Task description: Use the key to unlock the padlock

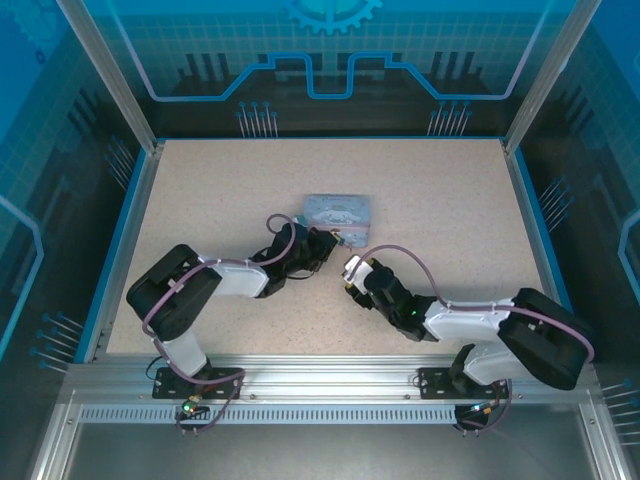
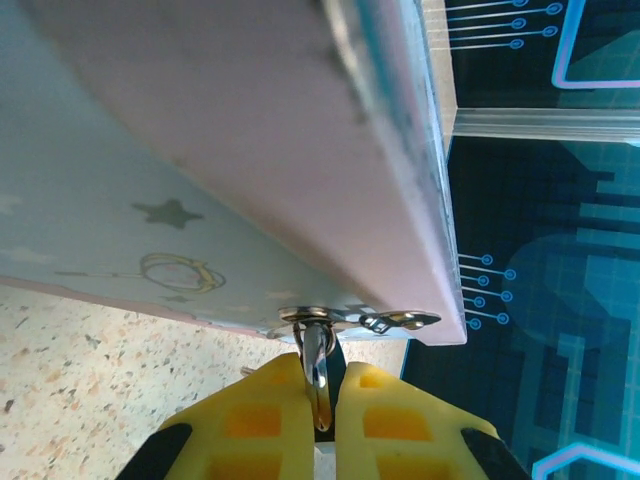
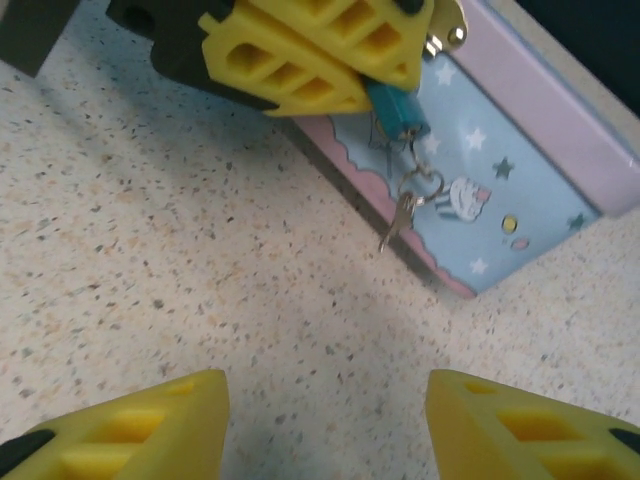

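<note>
**Near to far, all places given relative to the tin.**

The right gripper (image 3: 325, 388) is moving on the near side of the tin (image 3: 530, 170). Its 2 jaws are standing wide apart and gripping nothing. It is facing the tin's front wall, apparently so that it is lined up to take the key.

The key (image 3: 393, 225) is hanging loose from a small ring (image 3: 425, 185) in front of that wall, just under the padlock. It is dangling freely, which is leaving it open to a pinch from the near side. Whether its tip is touching the worktop (image 1: 450, 190) cannot be told.

The padlock (image 3: 398, 110) is sitting at the tin's front edge, by the hasp (image 2: 360, 320). The left gripper (image 2: 322, 372) is reaching in from the tin's left. Its 2 jaws are closed tight on the padlock, most likely to steady it for the key.

The tin is lying flat near the middle of the worktop, which is a pale speckled board. Beyond and to both sides of the tin, teal circuit-pattern panels (image 1: 330, 60) are enclosing the cell. An aluminium frame (image 1: 330, 380) is carrying both arm bases on the near side.
</note>
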### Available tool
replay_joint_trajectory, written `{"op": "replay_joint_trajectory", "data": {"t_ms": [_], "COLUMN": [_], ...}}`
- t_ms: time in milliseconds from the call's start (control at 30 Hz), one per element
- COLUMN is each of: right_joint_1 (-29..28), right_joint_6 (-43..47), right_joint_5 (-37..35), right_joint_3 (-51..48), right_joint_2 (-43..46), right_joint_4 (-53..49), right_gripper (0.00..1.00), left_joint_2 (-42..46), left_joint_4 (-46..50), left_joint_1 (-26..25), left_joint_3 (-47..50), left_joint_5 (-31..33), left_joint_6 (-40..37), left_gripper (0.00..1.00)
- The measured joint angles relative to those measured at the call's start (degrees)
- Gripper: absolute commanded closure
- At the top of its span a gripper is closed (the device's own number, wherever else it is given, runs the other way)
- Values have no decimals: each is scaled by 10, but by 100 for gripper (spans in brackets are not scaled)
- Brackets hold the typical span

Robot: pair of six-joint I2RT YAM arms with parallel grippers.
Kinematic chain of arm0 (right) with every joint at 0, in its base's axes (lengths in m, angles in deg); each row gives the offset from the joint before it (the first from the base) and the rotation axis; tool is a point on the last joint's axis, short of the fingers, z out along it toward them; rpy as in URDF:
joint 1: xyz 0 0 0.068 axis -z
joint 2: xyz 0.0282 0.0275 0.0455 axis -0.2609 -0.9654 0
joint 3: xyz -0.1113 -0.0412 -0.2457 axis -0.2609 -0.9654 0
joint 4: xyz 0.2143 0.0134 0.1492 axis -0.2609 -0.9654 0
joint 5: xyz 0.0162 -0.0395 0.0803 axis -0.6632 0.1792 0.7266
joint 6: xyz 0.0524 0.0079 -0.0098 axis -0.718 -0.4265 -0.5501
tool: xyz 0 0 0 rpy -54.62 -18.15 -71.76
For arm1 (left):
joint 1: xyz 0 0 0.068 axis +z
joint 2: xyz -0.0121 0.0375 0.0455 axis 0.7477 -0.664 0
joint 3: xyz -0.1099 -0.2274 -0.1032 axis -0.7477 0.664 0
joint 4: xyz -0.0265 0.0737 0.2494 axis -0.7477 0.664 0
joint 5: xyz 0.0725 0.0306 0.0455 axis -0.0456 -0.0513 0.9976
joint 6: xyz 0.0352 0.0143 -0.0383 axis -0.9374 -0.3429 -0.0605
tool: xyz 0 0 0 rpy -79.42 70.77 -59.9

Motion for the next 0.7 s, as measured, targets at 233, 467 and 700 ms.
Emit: {"op": "replay_joint_trajectory", "data": {"t_ms": [233, 467, 700], "right_joint_1": [14, 35, 49], "right_joint_6": [47, 70, 85], "right_joint_5": [6, 28, 41], "right_joint_3": [34, 60, 82], "right_joint_2": [-35, -77, -106], "right_joint_4": [51, 66, 76], "right_gripper": [49, 51, 55], "left_joint_2": [10, 10, 10], "left_joint_4": [22, 22, 22], "left_joint_1": [14, 15, 15], "left_joint_3": [0, -1, -1], "left_joint_5": [-28, -42, -45], "left_joint_6": [0, 0, 0], "left_gripper": [100, 100, 100]}}
